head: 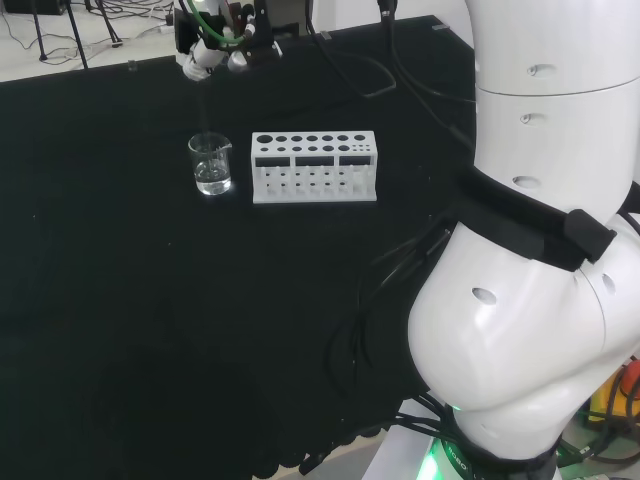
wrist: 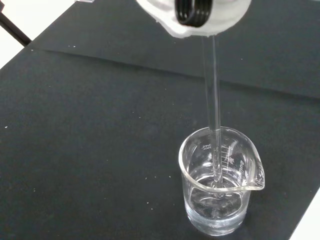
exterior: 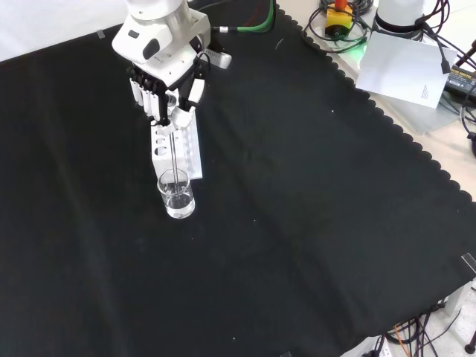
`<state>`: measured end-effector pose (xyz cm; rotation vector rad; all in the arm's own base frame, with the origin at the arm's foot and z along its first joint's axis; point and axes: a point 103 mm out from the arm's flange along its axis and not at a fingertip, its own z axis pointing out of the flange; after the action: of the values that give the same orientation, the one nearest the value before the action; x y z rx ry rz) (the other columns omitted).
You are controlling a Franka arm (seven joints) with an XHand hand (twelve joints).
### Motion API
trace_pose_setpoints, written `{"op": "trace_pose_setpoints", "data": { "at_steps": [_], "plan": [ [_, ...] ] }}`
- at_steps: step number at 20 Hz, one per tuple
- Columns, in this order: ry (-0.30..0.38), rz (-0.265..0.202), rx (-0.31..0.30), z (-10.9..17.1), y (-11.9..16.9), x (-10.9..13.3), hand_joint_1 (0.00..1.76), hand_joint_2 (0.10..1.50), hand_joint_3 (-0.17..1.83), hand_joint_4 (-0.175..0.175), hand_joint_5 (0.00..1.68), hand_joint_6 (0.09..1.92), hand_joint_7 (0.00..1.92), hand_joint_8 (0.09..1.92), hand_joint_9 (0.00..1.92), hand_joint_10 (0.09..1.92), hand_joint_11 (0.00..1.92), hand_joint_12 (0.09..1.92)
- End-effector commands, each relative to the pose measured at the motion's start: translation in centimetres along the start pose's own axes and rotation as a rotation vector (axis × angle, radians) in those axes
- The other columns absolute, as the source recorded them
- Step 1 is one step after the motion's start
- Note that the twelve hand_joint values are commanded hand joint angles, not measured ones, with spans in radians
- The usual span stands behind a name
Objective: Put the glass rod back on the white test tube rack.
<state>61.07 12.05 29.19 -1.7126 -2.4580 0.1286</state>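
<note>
A clear glass rod (wrist: 213,100) hangs upright from my hand (exterior: 167,89), whose fingers are curled on its top end. The rod's lower end stands inside a small glass beaker (wrist: 220,185) that holds some clear liquid. In the head view the hand (head: 215,50) is above the beaker (head: 211,164), with the rod (head: 204,110) running down into it. The white test tube rack (head: 314,166) stands just right of the beaker there. In the front view the rack (exterior: 177,149) lies just behind the beaker (exterior: 177,195), under the hand.
Black cloth (exterior: 312,223) covers the bench. The arm's big white links (head: 540,250) fill the right of the head view. Cables and a sheet of paper (exterior: 405,71) lie beyond the cloth's scalloped edge in the front view.
</note>
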Motion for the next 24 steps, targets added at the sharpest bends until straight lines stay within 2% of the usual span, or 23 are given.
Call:
{"op": "trace_pose_setpoints", "data": {
  "at_steps": [1,9,15,24],
  "plan": [
    [0.004,0.003,0.0,-0.9,-0.2,-0.1,1.31,0.96,0.15,-0.175,1.26,0.22,1.18,1.01,1.65,0.74,1.31,0.93],
    [0.045,0.007,-0.05,-1.0,-0.4,0.0,1.31,0.97,0.14,-0.175,1.26,0.21,1.18,1.01,1.65,0.74,1.3,0.94],
    [0.057,0.017,-0.076,-3.4,-1.7,-0.6,1.31,0.97,0.14,-0.175,1.26,0.21,1.18,1.01,1.65,0.74,1.3,0.94],
    [0.053,0.066,-0.107,-6.8,-4.8,-2.7,1.31,0.97,0.13,-0.175,1.26,0.21,1.18,1.01,1.65,0.75,1.3,0.94]
  ]
}}
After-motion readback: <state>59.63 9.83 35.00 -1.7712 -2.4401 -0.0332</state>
